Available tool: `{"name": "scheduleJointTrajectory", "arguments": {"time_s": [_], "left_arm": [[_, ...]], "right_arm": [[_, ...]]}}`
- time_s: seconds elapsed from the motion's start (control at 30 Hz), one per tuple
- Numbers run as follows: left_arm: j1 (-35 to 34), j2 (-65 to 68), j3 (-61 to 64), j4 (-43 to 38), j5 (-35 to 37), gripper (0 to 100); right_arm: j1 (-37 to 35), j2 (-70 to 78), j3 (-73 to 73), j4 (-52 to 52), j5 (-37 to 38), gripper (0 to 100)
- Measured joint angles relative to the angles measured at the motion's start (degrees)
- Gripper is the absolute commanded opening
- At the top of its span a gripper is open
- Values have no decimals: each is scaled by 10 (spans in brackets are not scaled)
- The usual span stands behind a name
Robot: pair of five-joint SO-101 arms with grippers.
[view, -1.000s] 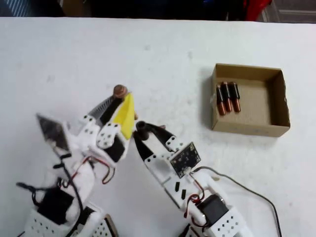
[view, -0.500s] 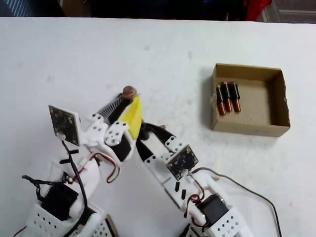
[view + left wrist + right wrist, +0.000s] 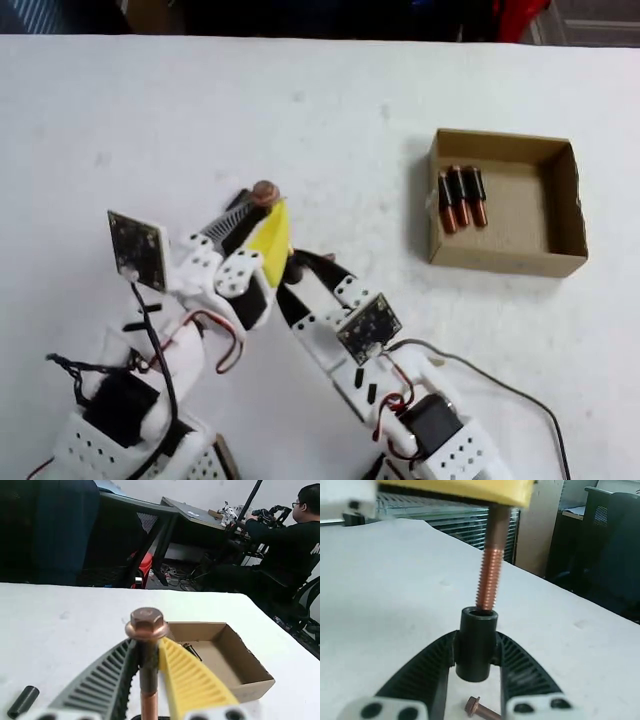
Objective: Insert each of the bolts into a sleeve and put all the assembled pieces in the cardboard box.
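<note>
My left gripper [image 3: 258, 206] is shut on a copper bolt [image 3: 264, 190], head up, between its grey and yellow fingers. In the left wrist view the bolt [image 3: 147, 625] stands upright in the left gripper [image 3: 146, 652]. My right gripper [image 3: 476, 652] is shut on a black sleeve [image 3: 476, 642], held upright right under it. The bolt's threaded end [image 3: 489, 580] reaches down to the sleeve's open mouth. In the high view the right gripper [image 3: 290, 270] sits partly under the yellow finger [image 3: 270, 238]. The cardboard box [image 3: 500, 262] lies to the right with three assembled pieces [image 3: 460, 197] inside.
A loose bolt [image 3: 480, 711] lies on the white table below the right gripper. A spare black sleeve [image 3: 22, 701] lies on the table near the left gripper. The cardboard box [image 3: 250, 680] stands open. Bare table stretches between the arms and the box.
The left arm has swung right with the bolt, bringing it over the sleeve in the right gripper. The right arm has barely moved.
</note>
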Motion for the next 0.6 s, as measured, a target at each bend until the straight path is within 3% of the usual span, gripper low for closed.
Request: {"name": "scheduleJointTrajectory", "arguments": {"time_s": [0.6], "left_arm": [[-1,0,-1,19,0,24]], "right_arm": [[0,1,0,0,0,17]]}}
